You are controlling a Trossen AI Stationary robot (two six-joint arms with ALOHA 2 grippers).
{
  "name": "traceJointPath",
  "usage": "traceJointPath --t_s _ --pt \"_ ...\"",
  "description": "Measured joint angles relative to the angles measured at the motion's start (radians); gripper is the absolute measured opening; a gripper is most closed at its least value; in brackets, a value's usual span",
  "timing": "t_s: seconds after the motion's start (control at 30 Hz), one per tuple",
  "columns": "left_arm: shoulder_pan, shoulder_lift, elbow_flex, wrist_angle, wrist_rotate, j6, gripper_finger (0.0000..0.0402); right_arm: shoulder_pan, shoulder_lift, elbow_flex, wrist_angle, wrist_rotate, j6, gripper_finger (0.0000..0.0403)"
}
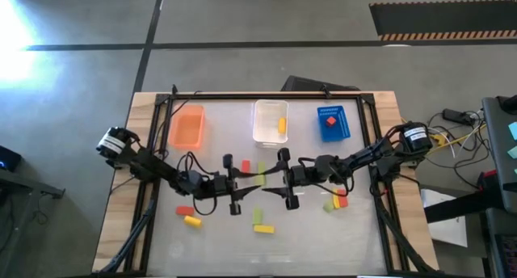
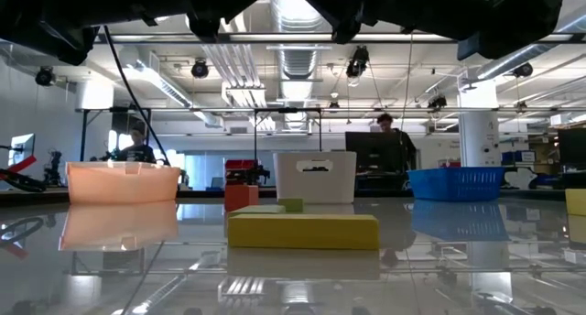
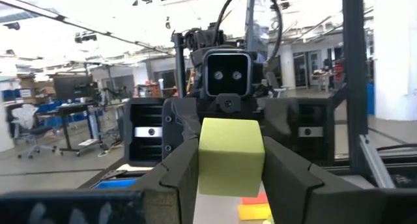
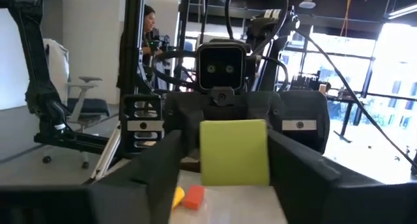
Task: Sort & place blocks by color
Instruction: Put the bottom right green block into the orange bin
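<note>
A light green block [image 3: 230,155] was held above the middle of the table [image 1: 161,246], clear of its surface, between the 2 arms. It was clamped by the left pincer [image 1: 251,182], whose 2 fingers [image 3: 179,178] were pressed against its opposite sides. The same block was flanked by the right pincer [image 1: 271,179], reaching in from the other side; its fingers [image 4: 296,172] were spread wider than the block, and a gap could be seen on at least 1 side. The 2 pincers were pointed straight at each other, nearly touching. On the table near the left arm, a red block [image 1: 185,210] and a yellow block [image 1: 192,221] were laid close together. Another green block [image 1: 257,216] and a yellow one [image 1: 264,228] were placed nearer the table's front edge. A small cluster of blocks [image 1: 336,201] was seen under the right arm. Along the far edge, an orange bin [image 1: 187,126], a clear bin [image 1: 258,120] with a yellow brick [image 1: 282,125] inside, and a blue bin [image 1: 341,126] with a red brick [image 1: 330,123] inside were lined up.
</note>
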Motion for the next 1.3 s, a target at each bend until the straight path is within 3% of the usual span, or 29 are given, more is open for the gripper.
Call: traceJointPath --t_s 0.23,0.37,0.53,0.6,0.7,0.83,0.97,1.07,1.3 --pt "-0.001 -0.054 -0.029 -0.092 -0.109 -0.029 0.0118 -0.002 -0.035 0.000 -0.057 0.046 0.007 0.0250" --pt "0.000 -0.147 -0.040 -0.285 -0.197 -0.108 0.0118 0.001 -0.101 0.000 -0.197 0.113 0.006 0.0252" --pt "0.016 -0.300 -0.032 -0.727 -0.394 -0.326 0.0118 -0.001 -0.217 0.001 -0.418 0.270 0.004 0.0248" --pt "0.046 -0.374 -0.016 -0.984 -0.456 -0.509 0.0118 -0.001 -0.267 0.001 -0.513 0.337 -0.005 0.0244" --pt "0.117 -0.486 0.027 -1.420 -0.459 -0.811 0.0118 -0.001 -0.329 0.001 -0.611 0.398 -0.005 0.0238" --pt "0.266 -0.566 0.101 -1.965 -0.390 -1.168 0.0118 -0.001 -0.376 0.001 -0.648 0.401 -0.004 0.0233" --pt "0.466 -0.581 0.153 -2.277 -0.260 -1.273 0.0118 0.000 -0.375 0.001 -0.655 0.401 -0.003 0.0233" --pt "0.637 -0.568 0.157 -2.333 -0.150 -1.198 0.0118 -0.002 -0.362 0.001 -0.646 0.403 -0.001 0.0232" --pt "0.976 -0.469 0.172 -2.212 0.021 -0.886 0.0118 -0.002 -0.348 0.001 -0.649 0.422 0.010 0.0231"
